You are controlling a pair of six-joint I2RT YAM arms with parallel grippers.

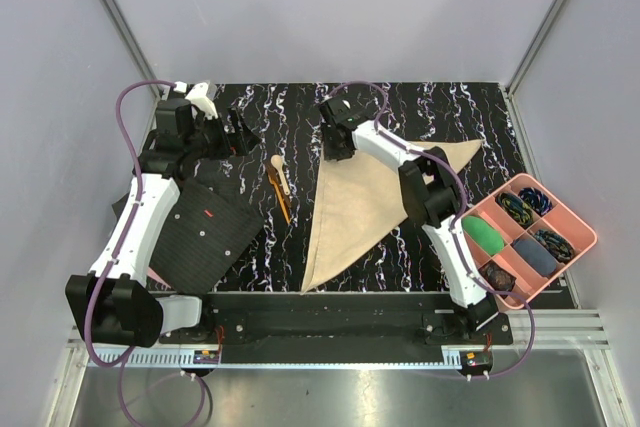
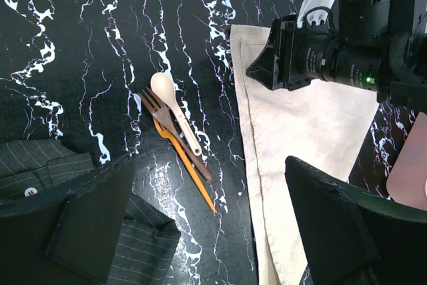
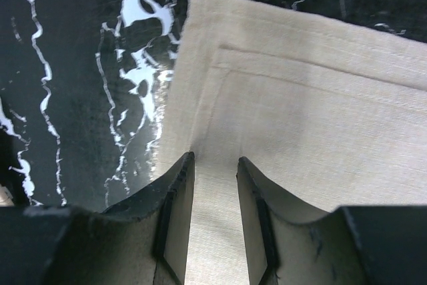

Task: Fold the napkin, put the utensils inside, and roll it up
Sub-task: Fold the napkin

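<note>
Gaping wide, the left gripper [image 2: 210, 165] alone sees a dark fork [image 2: 163, 119]; right gripper [image 3: 214, 159] straddles the napkin [image 3: 320, 98], grasp unclear.

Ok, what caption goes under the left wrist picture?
Wooden spoon, dark fork and orange stick lie bunched on the black marbled table beside the folded beige napkin.

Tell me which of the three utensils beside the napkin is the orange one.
The thin pointed stick, the only orange piece. The spoon is pale with a round bowl, and the fork is dark brown with tines.
</note>
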